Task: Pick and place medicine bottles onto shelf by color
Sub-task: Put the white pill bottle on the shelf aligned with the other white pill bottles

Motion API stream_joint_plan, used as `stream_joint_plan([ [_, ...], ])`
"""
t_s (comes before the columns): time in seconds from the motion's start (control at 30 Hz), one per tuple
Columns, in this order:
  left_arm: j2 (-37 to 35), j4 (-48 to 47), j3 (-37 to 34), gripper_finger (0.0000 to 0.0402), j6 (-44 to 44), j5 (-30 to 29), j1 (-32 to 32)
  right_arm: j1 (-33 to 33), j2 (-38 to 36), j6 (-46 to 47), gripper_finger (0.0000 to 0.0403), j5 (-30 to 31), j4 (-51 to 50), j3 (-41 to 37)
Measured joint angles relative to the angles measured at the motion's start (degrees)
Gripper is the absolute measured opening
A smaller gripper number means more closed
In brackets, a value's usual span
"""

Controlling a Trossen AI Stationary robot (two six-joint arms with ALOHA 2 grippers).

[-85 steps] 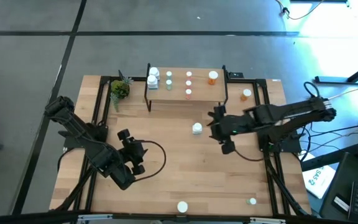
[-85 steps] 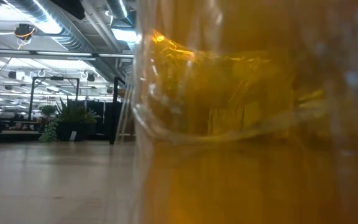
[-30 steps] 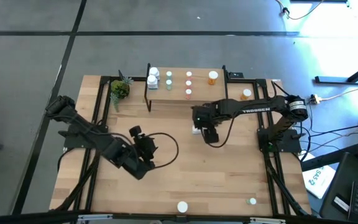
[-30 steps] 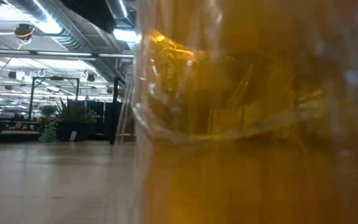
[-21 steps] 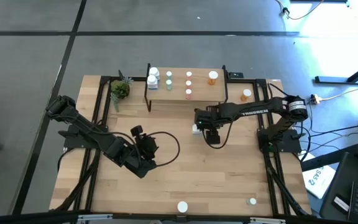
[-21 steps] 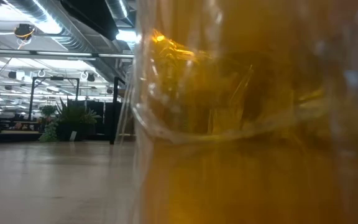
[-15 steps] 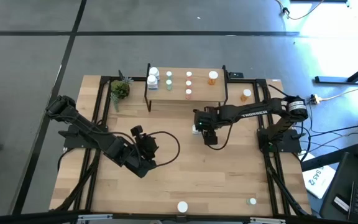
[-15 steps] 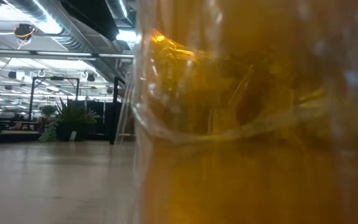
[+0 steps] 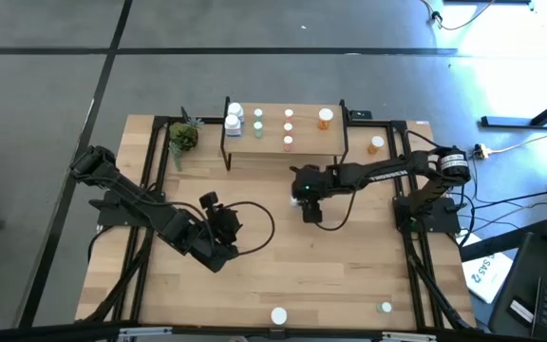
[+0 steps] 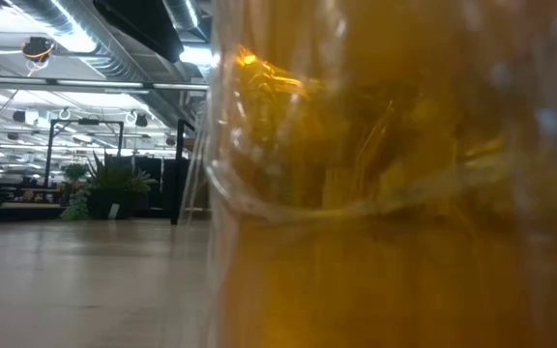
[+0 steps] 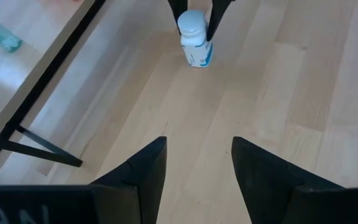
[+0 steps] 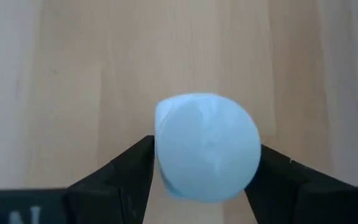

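Right gripper (image 12: 207,180) | white bottle (image 12: 207,146) is between its open jaws above the table (image 9: 349,275) | left gripper (image 11: 194,165) is held wide, bare.

R hand (image 9: 302,193) fingers apart mid-table; L hand (image 11: 194,163) open, raised.

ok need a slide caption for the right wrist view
Right claw straddling a white-capped medicine bottle, seen cap-on, above the wooden tabletop.
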Motion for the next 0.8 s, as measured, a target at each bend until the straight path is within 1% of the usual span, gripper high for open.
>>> stream_joint_plan([
  [0.2, -0.02, -0.02, 0.0, 0.0174, 0.02, 0.0, 0.0, 0.09, 0.02, 1.56, 0.022, -0.87, 6.45, -0.56],
  [0.33, -0.02, -0.04, 0.0, 0.0174, 0.01, 0.57, 0.0, 0.09, 0.02, 3.27, 0.022, -3.78, 10.13, -0.56],
  [0.5, -0.02, -0.07, 0.0, 0.0174, 0.02, 1.51, -0.17, 0.26, 0.02, 2.78, 0.022, -4.54, 10.58, -0.56],
  [0.7, -0.02, -0.07, 0.0, 0.0174, 0.02, 1.51, -0.87, 0.63, -0.06, -0.62, 0.022, 0.45, 9.35, 0.75],
  [0.8, -0.04, -0.13, 0.0, 0.0174, 0.02, 1.51, -1.11, 1.05, -0.4, -2.72, 0.022, 3.06, 6.83, 2.38],
])
